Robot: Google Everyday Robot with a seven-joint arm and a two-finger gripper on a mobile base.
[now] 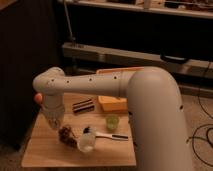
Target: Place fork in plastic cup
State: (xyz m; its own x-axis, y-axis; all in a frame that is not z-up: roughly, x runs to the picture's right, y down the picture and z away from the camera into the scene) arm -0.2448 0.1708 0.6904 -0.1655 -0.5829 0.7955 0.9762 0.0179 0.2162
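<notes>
The plastic cup (112,121) is small, light green and upright, right of the table's middle. My gripper (55,124) hangs at the left of the table, pointing down, shut, just left of a brown lump (65,134). It is well left of the green cup. I cannot make out the fork anywhere; whether anything is in the gripper does not show. My thick white arm (150,100) crosses the view from the right and hides the table's right side.
A white cup (86,142) lies near the front edge of the wooden table (45,150). A white utensil with a black handle (109,136) lies beside it. A dark striped packet (83,106) and an orange tray (113,104) sit further back.
</notes>
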